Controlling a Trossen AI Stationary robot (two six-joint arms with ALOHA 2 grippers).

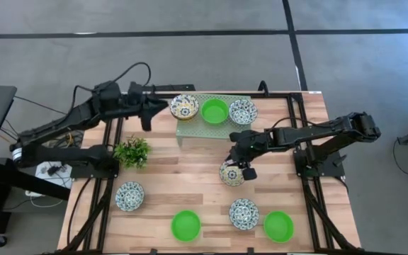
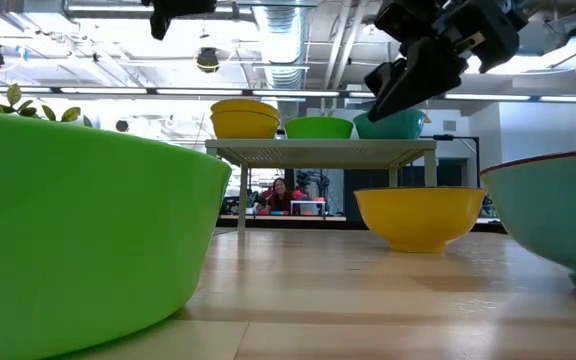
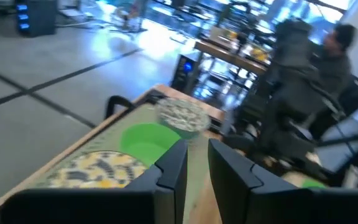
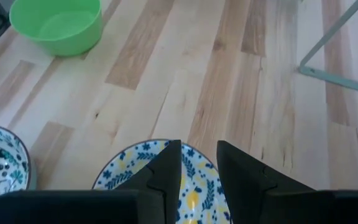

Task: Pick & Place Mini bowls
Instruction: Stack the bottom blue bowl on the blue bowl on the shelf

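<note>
My right gripper (image 1: 238,168) (image 4: 199,163) hovers above a white bowl with yellow and blue flowers (image 1: 229,176) (image 4: 129,171) that sits on its base mid-table; its fingers are a narrow gap apart. The low view shows this gripper (image 2: 383,85) well clear of that yellow-sided bowl (image 2: 418,218). My left gripper (image 1: 147,119) (image 3: 197,158) waits, slightly open, at the left end of the pale green rack (image 1: 222,132). On the rack stand a stack of two yellow-flowered bowls (image 1: 184,107), a green bowl (image 1: 214,110) and a blue-flowered bowl (image 1: 243,111).
Along the near edge stand a blue-flowered bowl (image 1: 129,196), a green bowl (image 1: 185,225), another blue-flowered bowl (image 1: 244,213) and a green bowl (image 1: 278,226). A small leafy plant (image 1: 132,151) stands left of centre. Bare wood lies between the rack and the near row. People sit beyond the table.
</note>
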